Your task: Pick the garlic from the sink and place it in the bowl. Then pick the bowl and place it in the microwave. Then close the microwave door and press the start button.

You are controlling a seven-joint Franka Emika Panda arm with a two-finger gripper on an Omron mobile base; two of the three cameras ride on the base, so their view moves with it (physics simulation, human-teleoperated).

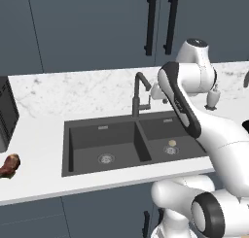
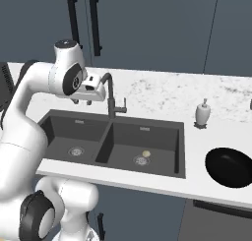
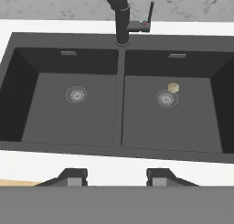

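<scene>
- Dark cabinets [image 1: 87, 28] behind white marble counter [image 1: 73, 91].
- Sink [image 3: 117, 95] set in counter; faucet [image 3: 119, 17] at back rim.
- Bowl [image 2: 229, 167] on counter right of sink, near front edge.
- Gripper [image 3: 117, 176] above sink's front rim, jaws apart, empty.
- Garlic [image 3: 173, 87] in right basin, beside drain.

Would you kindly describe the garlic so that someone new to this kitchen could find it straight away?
Start at the dark grey two-basin sink set in the white counter, below the dark faucet. In the right-hand basin, the garlic lies on the floor just beside the round drain, on its faucet side. It is the sink's one pale cream, roundish lump, and tiny.
</scene>
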